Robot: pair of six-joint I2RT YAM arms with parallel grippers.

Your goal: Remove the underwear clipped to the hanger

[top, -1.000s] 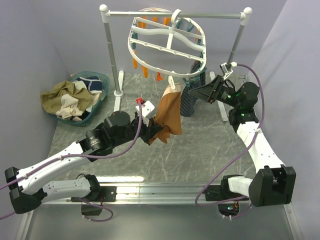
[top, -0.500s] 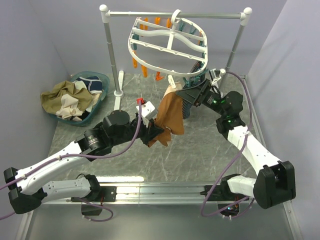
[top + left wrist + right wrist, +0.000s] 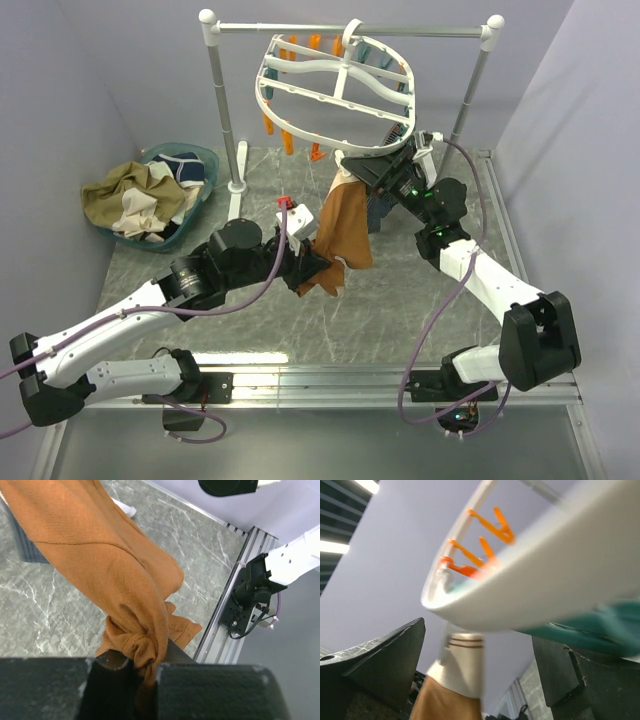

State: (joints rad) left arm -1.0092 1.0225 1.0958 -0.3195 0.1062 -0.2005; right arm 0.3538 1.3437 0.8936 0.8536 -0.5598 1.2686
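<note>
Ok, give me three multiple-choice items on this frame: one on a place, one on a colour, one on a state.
1. Where is the loose pile of cloth?
A. in the teal basket at the left
B. in a red bucket at the right
C. in a cardboard box at the front

2. What colour is the underwear that the left tool grips?
A. navy
B. orange-brown
C. white

3. How does the right tool stand?
A. shut on the underwear
B. open, up at the rim of the hanger
C. shut and empty

Answers:
1 A: the top view shows the pile heaped in the basket.
2 B: the left wrist view shows orange-brown cloth pinched in that tool.
3 B: the right wrist view shows its jaws wide apart with the white rim between them.
</note>
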